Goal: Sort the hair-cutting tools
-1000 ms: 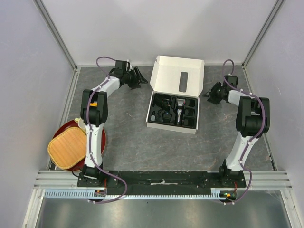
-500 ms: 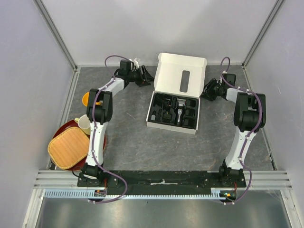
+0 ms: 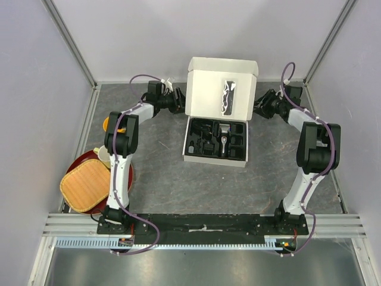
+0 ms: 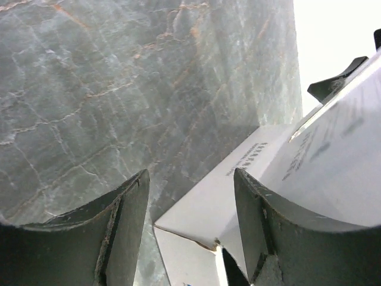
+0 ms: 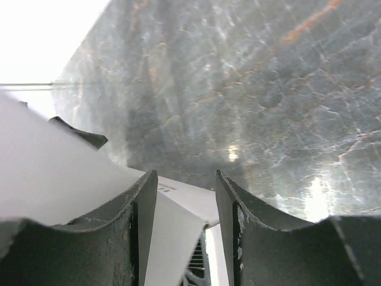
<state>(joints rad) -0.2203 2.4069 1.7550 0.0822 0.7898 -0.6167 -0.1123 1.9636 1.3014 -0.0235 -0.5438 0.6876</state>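
Since the frame of a second ago, the lid of the white cardboard box has been raised a little further, and both arms have been shifted slightly. The left gripper is now placed just beside the lid's left edge and the right gripper just beside its right edge, with the lid between them.

In the left wrist view the fingers are spread. A corner of white cardboard is seen in the gap, close to the finger on the right of that picture, while a strip of bare bench is left between it and the other finger. In the right wrist view the fingers are likewise spread, the lid's edge passing behind one finger and into the gap. Nothing is pinched by either gripper; whether the cardboard is touched cannot be told.

The box's base is laid flat at the middle of the bench. A black tray is fitted inside it, and the black-and-silver hair clipper is laid lengthwise in a compartment right of the tray's middle. Other black pieces are seated in the compartments around it; from above they cannot be told apart. A narrow window is cut in the lid.

Near the bench's left edge, well apart from the box, an orange bowl is partly hidden by the left arm, and a woven mat is seen nearer the arm bases.
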